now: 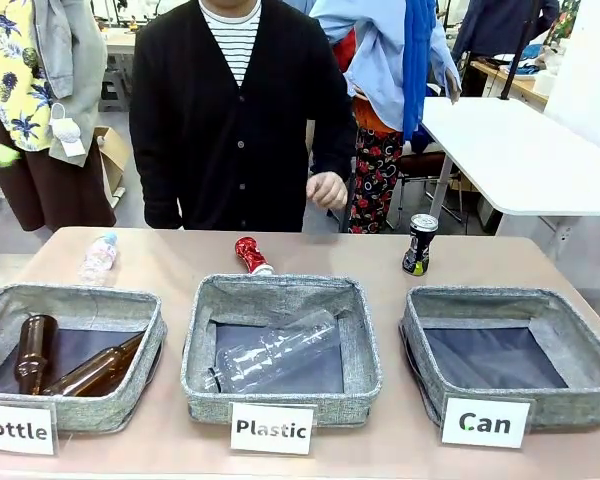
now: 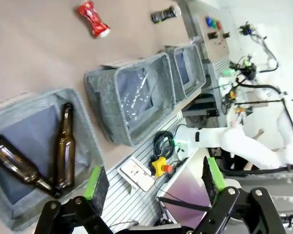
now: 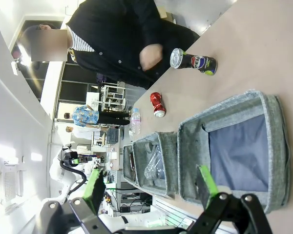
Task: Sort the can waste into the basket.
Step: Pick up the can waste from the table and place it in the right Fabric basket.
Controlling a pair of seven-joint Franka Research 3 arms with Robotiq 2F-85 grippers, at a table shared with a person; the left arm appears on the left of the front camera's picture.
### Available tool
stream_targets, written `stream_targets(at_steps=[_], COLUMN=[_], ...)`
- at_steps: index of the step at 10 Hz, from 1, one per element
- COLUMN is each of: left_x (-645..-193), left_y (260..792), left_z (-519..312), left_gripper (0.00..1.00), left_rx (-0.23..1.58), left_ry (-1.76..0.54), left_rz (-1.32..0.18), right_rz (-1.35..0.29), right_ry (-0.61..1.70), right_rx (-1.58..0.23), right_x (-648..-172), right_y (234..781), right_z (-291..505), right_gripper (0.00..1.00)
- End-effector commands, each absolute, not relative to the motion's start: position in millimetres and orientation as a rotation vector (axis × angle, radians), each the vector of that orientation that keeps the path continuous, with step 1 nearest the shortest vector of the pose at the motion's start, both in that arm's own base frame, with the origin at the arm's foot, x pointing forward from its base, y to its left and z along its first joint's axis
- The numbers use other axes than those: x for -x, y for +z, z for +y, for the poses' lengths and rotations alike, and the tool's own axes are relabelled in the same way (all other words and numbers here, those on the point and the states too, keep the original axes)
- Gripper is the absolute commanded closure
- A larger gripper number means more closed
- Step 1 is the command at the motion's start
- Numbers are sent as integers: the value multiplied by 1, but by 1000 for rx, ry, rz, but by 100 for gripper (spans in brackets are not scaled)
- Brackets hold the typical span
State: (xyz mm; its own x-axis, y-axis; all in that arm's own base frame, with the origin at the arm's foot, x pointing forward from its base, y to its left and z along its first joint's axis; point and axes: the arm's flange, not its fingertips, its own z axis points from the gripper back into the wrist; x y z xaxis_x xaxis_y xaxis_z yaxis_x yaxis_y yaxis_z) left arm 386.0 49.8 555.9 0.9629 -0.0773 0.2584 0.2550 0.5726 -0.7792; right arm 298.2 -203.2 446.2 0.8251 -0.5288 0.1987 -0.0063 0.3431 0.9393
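Note:
A shiny red can (image 1: 250, 254) lies on its side on the table behind the middle basket, also seen as the red can (image 2: 93, 19) and red can (image 3: 157, 104). A black can (image 1: 419, 244) with yellow-green marks stands upright behind the right basket; it shows too as the black can (image 2: 165, 14) and black can (image 3: 193, 61). The grey basket (image 1: 580, 350) labelled "Can" at the right holds nothing, and the wrist views show it as the basket (image 2: 197, 68) and basket (image 3: 278, 146). My left gripper (image 2: 154, 180) and right gripper (image 3: 151, 185) both stand open with nothing between them, well back from the cans.
The "Plastic" basket (image 1: 365, 350) holds a clear plastic bottle (image 1: 275, 350). The "Bottle" basket (image 1: 150, 330) holds two brown glass bottles (image 1: 35, 350). Another small clear bottle (image 1: 98, 256) lies at the far left. A person's hand (image 1: 327, 189) hangs at the far edge.

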Motion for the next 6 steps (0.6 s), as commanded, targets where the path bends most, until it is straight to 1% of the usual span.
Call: stream_targets(at_steps=[1,2,4,5,6], left_x=[-414,-429,-467,-479,-487], left_y=[569,571,552,544,531], left_z=[-14,-55,-143,-180,-218], left_gripper=[0,0,0,0,0], left_rx=[872,823,669,608,521], left_ry=[-206,-213,-153,-145,-186], left_rz=[-151,-139,-116,-136,-112], right_rz=[-547,-547,-547,-547,-547], right_ry=[-353,-353,-353,-353,-353], right_rx=[-1196,-1196,-1196,-1196,-1196], right_x=[-300,-300,-300,-300,-300], right_y=[447,447,447,447,447], right_z=[-203,-203,-203,-203,-203], right_gripper=[0,0,0,0,0])
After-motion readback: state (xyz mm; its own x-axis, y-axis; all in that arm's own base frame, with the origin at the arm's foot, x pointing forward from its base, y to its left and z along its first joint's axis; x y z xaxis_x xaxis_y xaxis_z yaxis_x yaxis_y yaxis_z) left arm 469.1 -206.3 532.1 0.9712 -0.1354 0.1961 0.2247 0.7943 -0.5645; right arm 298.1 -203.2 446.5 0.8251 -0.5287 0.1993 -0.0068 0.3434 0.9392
